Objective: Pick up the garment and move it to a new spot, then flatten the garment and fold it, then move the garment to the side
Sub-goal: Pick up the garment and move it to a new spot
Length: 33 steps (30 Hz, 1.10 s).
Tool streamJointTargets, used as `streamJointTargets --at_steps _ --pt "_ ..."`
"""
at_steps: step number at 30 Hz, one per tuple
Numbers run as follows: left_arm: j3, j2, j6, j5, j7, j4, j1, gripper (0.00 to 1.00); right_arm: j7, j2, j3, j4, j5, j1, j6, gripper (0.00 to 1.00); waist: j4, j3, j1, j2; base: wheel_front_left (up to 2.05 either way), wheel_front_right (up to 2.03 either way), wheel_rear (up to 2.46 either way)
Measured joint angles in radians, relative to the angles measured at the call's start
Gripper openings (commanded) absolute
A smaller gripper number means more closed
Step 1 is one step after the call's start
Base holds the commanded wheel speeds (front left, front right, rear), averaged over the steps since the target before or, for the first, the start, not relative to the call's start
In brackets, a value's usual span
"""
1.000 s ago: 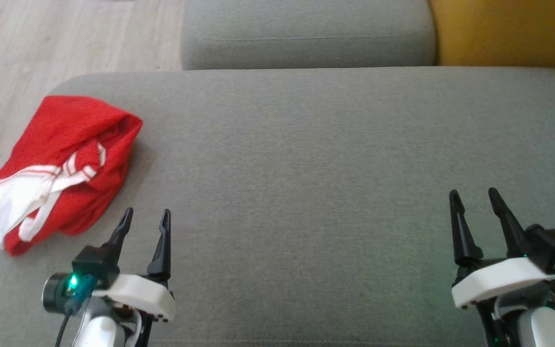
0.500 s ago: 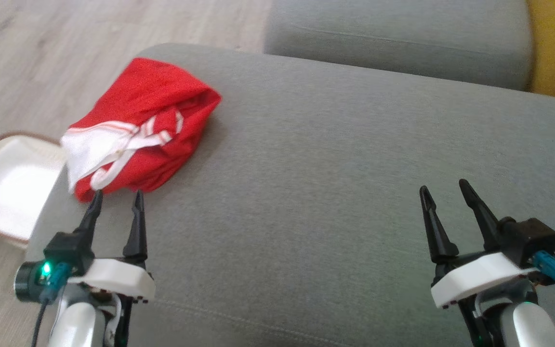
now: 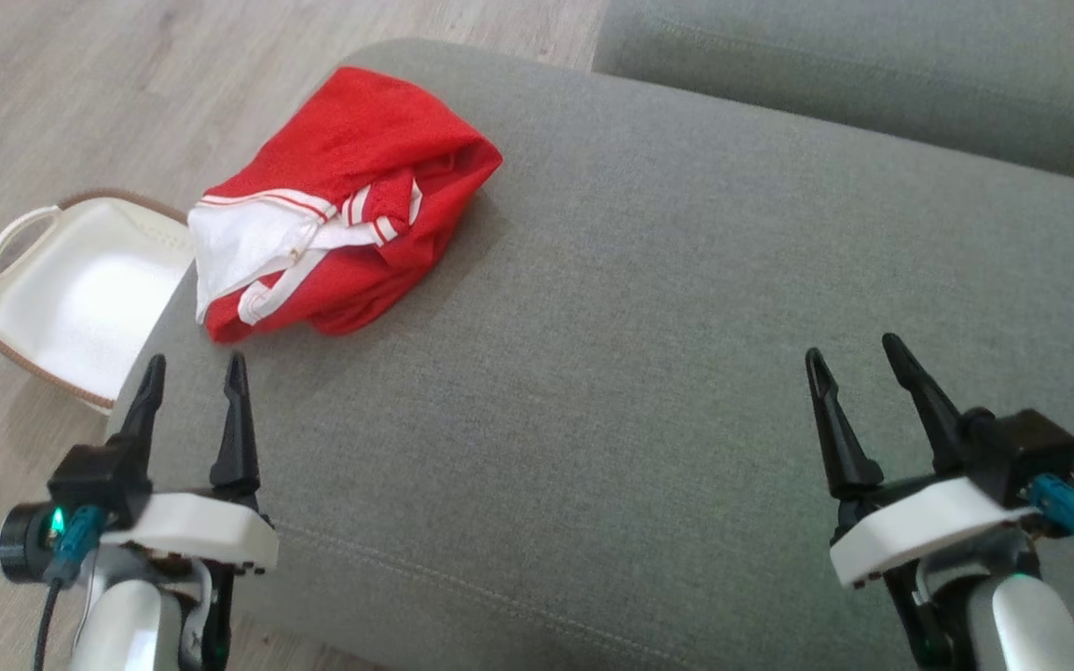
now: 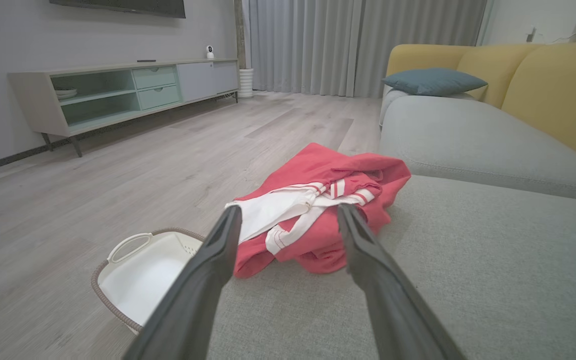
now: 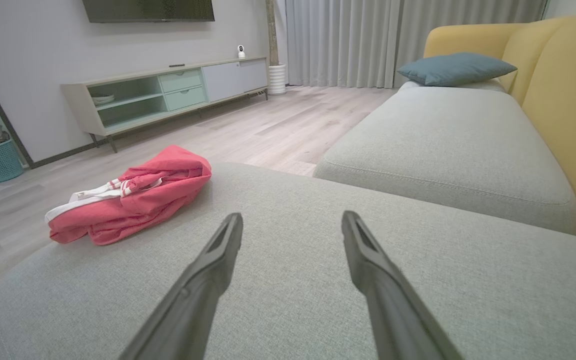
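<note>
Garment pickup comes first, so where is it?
In the head view the garment lies bunched at the far left corner of the grey cushion, ahead of the left gripper, near the white basket.

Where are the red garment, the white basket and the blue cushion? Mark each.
red garment (image 3: 351, 158), head view, on its upper red fold.
white basket (image 3: 80, 298), head view, on its bare inner floor.
blue cushion (image 5: 455, 68), right wrist view, on its middle.
</note>
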Motion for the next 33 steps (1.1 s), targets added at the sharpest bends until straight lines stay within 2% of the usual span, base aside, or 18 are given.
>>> streamJointTargets --at_steps 5,12,21,29,30,31,32,33 --pt "0.001 -0.001 -0.02 0.0 0.0 0.002 -0.036 1.0 0.028 -0.015 0.003 -0.036 -0.002 -0.04 0.0 1.0 -0.009 0.055 0.0 0.0 0.0 0.0 0.0" --pt "-0.002 0.014 -0.069 -0.021 0.011 0.102 -0.285 1.0 0.083 -0.065 -0.005 -0.101 -0.016 -0.099 0.0 1.0 -0.033 0.183 0.0 0.0 0.0 0.0 0.0" --pt "-0.006 0.076 -0.125 -0.08 0.122 0.444 -0.624 1.0 0.115 -0.103 -0.012 -0.157 -0.028 -0.188 0.0 1.0 -0.074 0.362 0.0002 0.0 0.0 0.0 0.0" --pt "-0.064 0.128 -0.143 -0.099 0.235 0.692 -0.772 1.0 0.122 -0.11 -0.011 -0.158 -0.028 -0.2 0.0 1.0 -0.124 0.429 0.0003 0.0 0.0 0.0 0.0" --pt "-0.072 0.13 -0.143 -0.1 0.248 0.712 -0.785 0.92 0.122 -0.11 -0.012 -0.158 -0.028 -0.2 0.0 1.0 -0.127 0.43 0.0002 0.0 0.0 0.0 0.0" --pt "-0.084 0.135 -0.143 -0.102 0.25 0.723 -0.794 0.44 0.122 -0.109 -0.014 -0.158 -0.028 -0.2 0.0 1.0 -0.128 0.43 0.0002 0.0 0.0 0.0 0.0" --pt "-0.088 0.139 -0.148 -0.104 0.242 0.731 -0.802 0.0 0.122 -0.109 -0.017 -0.158 -0.028 -0.2 0.0 1.0 -0.128 0.43 0.0001 0.0 0.0 0.0 0.0" --pt "-0.089 0.146 -0.15 -0.105 0.232 0.741 -0.809 0.0 0.12 -0.108 -0.018 -0.158 -0.028 -0.2 0.0 1.0 -0.129 0.428 0.0001 -0.0001 0.0 0.0 0.0"
